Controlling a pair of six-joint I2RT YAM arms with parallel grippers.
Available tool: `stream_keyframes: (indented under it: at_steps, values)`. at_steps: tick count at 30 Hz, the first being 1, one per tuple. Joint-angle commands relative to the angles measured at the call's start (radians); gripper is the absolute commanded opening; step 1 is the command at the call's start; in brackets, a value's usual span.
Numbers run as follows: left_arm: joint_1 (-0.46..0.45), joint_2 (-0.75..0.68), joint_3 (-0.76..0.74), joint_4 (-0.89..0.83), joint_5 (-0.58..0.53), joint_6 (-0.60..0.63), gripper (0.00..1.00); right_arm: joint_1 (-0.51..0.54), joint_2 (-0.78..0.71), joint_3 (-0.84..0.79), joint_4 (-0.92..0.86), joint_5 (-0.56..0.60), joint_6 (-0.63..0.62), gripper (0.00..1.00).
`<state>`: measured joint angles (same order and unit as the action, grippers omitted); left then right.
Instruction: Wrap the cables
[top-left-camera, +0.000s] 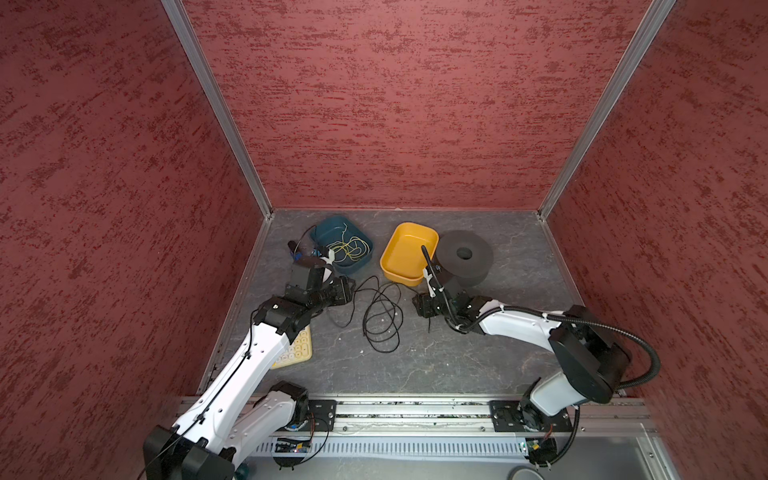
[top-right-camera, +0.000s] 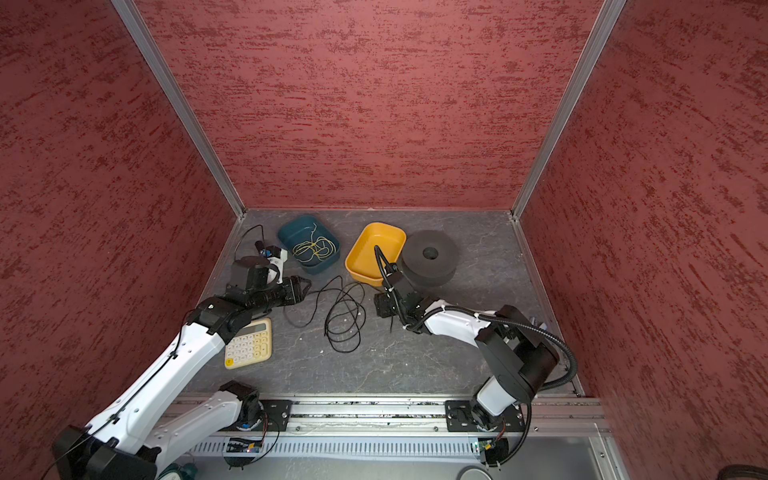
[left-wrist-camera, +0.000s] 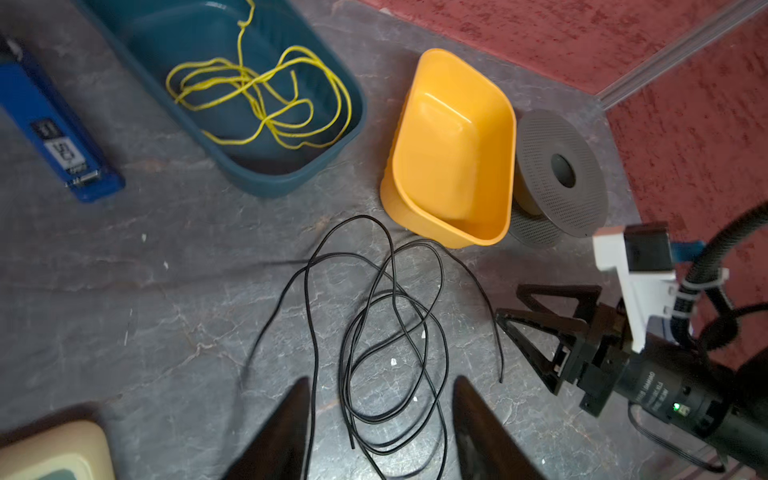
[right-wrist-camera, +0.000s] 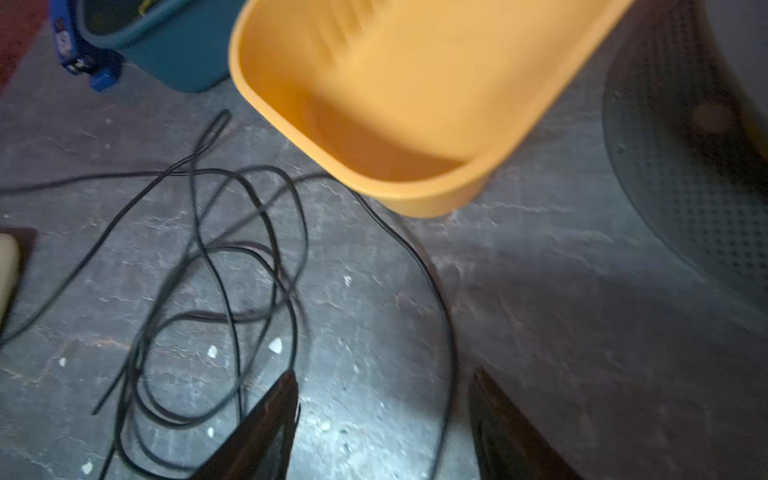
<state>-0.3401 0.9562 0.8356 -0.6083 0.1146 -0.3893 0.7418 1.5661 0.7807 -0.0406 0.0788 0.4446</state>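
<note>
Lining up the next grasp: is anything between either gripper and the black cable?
Nothing visible. The black cable lies in loose loops on the table between the open left gripper and right gripper; the yellow tray sits beyond it.

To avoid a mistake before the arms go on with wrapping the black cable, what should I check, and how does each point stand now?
1. Left gripper open: ok.
2. Right gripper open: ok.
3. Black cable free on the table, clamped by neither gripper: ok.
4. Cable gathered in a neat coil: not ok, loose crossed loops.
5. Yellow tray empty: ok.
6. Yellow-green wire inside the blue tray, apart from the cable: ok.
</note>
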Motion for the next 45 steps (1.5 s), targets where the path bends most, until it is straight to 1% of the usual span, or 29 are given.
stream_keyframes:
  at_steps: [1, 2, 3, 5, 8, 10, 13, 16, 21, 23, 26, 30, 32, 34, 36, 39, 41, 42, 45]
  values:
    - [0.004, 0.014, -0.003, 0.025, 0.029, -0.013, 0.68, 0.005, -0.008, -0.025, -0.096, 0.047, 0.064, 0.6]
    - [0.004, 0.023, -0.005, 0.035, 0.049, -0.018, 0.72, 0.006, -0.001, -0.033, -0.092, 0.037, 0.072, 0.59]
    - [0.003, 0.03, -0.006, 0.046, 0.068, -0.022, 0.74, 0.006, 0.008, -0.036, -0.086, 0.028, 0.08, 0.58]
    - [-0.002, 0.054, -0.01, 0.075, 0.118, -0.025, 0.75, 0.007, 0.026, -0.048, -0.058, 0.002, 0.091, 0.56]
    - [-0.02, 0.083, -0.015, 0.106, 0.136, -0.029, 0.74, 0.017, 0.033, -0.055, -0.01, -0.026, 0.091, 0.54]
    - [-0.032, 0.1, -0.018, 0.126, 0.151, -0.039, 0.71, 0.039, 0.013, -0.051, 0.011, -0.034, 0.069, 0.54]
    - [-0.051, 0.118, -0.043, 0.191, 0.197, -0.06, 0.64, 0.065, -0.004, -0.033, 0.013, -0.039, 0.048, 0.52]
    - [-0.072, 0.16, -0.051, 0.217, 0.19, -0.066, 0.6, 0.067, 0.009, -0.015, -0.009, -0.022, 0.054, 0.51]
    - [-0.079, 0.214, -0.044, 0.222, 0.182, -0.06, 0.6, 0.067, 0.053, -0.001, -0.071, 0.129, 0.099, 0.47]
    - [-0.079, 0.214, -0.041, 0.228, 0.175, -0.057, 0.6, 0.067, 0.079, 0.008, -0.094, 0.162, 0.115, 0.44]
    - [-0.079, 0.214, -0.027, 0.218, 0.155, -0.038, 0.6, 0.069, 0.114, 0.017, -0.095, 0.145, 0.121, 0.42]
    - [-0.077, 0.222, 0.003, 0.195, 0.139, -0.013, 0.59, 0.08, 0.147, 0.019, -0.034, 0.1, 0.124, 0.41]
    - [-0.078, 0.223, 0.003, 0.19, 0.133, -0.008, 0.56, 0.082, 0.175, 0.035, -0.034, 0.101, 0.122, 0.36]
    - [-0.076, 0.232, -0.006, 0.183, 0.12, -0.005, 0.52, 0.082, 0.2, 0.051, -0.047, 0.131, 0.12, 0.24]
    - [-0.07, 0.243, -0.017, 0.175, 0.117, -0.003, 0.5, 0.082, 0.204, 0.056, -0.066, 0.167, 0.12, 0.13]
    - [-0.058, 0.258, -0.035, 0.177, 0.119, -0.003, 0.5, 0.082, 0.169, 0.037, -0.08, 0.213, 0.113, 0.03]
    - [-0.053, 0.268, -0.047, 0.194, 0.121, -0.006, 0.5, 0.08, 0.125, 0.017, -0.088, 0.255, 0.099, 0.0]
    - [-0.051, 0.277, -0.051, 0.203, 0.126, -0.008, 0.5, 0.081, 0.097, 0.002, -0.085, 0.267, 0.083, 0.0]
    - [-0.048, 0.316, -0.048, 0.213, 0.123, -0.009, 0.49, 0.078, 0.026, -0.042, -0.036, 0.249, 0.02, 0.0]
